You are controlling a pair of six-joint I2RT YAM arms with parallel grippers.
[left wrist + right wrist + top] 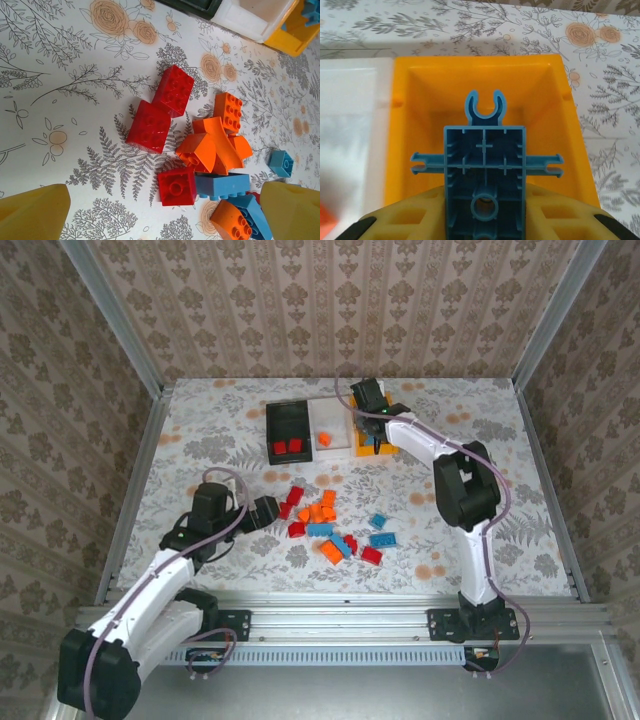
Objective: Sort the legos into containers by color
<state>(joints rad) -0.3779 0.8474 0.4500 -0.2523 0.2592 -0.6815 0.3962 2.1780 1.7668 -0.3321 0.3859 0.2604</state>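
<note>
**Blue brick held over the orange-yellow bin**

My right gripper [485, 216] had its yellow fingers [405, 220] clamped on a blue plastic lego brick [485, 160]. The brick's hollow underside faced the wrist camera, and it hung directly over the open orange-yellow rectangular plastic bin [400, 150]. From the top camera, that bin [358, 446] sat at the right end of the row, touching the white plastic bin [325, 418], with the black plastic bin [288, 420] at the left end. Two red bricks [288, 449] lay in the black bin and one orange brick [324, 438] in the white one. My left gripper [268, 510], fingers wide apart and gripping nothing, hung at the left edge of the loose pile of red, orange and blue bricks [335, 528] on the floral tabletop [200, 440].
</note>
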